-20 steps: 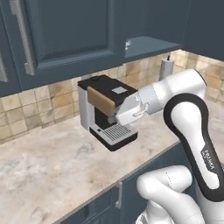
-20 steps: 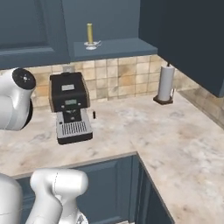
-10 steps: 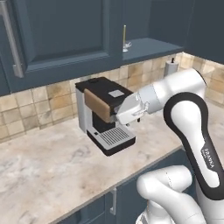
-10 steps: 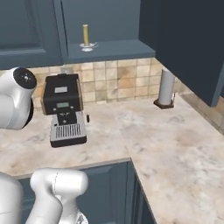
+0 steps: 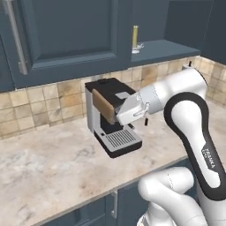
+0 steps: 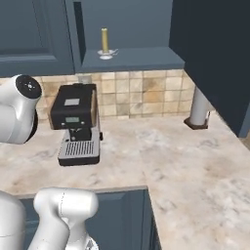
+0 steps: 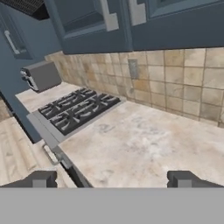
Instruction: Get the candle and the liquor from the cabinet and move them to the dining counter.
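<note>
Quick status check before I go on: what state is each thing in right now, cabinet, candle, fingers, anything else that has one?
cabinet: open, the candle's shelf exposed
candle: upright in its holder on the cabinet shelf, unlit, untouched
gripper: fingers wide apart, holding nothing, pointed over the counter towards the stove
coffee machine: upright on the counter against the tiles
paper towel roll: upright on its stand
liquor: cannot tell

I saw a beige marbled counter (image 6: 161, 161) running along the tiled wall and turning a corner toward me. A black and silver coffee machine (image 6: 77, 124) stood on it against the tiles, and a white paper-towel roll (image 6: 199, 110) stood further right near the corner. Above, the open cabinet's shelf (image 6: 141, 58) carried the yellow candle (image 6: 105, 44) in its small silvery holder. On the hand camera, a stovetop (image 7: 76, 109) sat flush in the counter with a toaster (image 7: 41, 75) beyond it.
</note>
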Robot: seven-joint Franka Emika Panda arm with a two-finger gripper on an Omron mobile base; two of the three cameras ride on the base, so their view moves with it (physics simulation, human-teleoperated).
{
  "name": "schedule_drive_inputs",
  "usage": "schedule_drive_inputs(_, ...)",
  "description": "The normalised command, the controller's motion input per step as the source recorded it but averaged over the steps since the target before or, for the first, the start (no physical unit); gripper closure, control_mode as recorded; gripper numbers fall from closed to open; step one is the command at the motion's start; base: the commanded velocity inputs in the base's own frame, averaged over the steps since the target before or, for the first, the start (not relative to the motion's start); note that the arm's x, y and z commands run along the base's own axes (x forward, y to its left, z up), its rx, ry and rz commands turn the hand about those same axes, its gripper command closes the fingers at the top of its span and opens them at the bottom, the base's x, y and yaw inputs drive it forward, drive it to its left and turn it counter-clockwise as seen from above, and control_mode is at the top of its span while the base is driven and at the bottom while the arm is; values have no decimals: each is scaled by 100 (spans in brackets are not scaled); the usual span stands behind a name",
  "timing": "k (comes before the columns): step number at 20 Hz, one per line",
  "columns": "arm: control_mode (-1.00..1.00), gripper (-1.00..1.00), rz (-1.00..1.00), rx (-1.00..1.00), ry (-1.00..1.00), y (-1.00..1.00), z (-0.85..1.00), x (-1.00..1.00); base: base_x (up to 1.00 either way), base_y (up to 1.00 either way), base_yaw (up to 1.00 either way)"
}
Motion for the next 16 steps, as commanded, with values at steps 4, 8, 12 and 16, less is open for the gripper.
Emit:
schedule_drive_inputs(4,100,-100,0,0,0,0,0,0,78,-42,21)
schedule_drive_inputs(8,100,-100,0,0,0,0,0,0,80,-40,20)
schedule_drive_inputs(12,100,-100,0,0,0,0,0,0,80,-35,19)
schedule_drive_inputs(16,100,-100,0,0,0,0,0,0,74,-17,19)
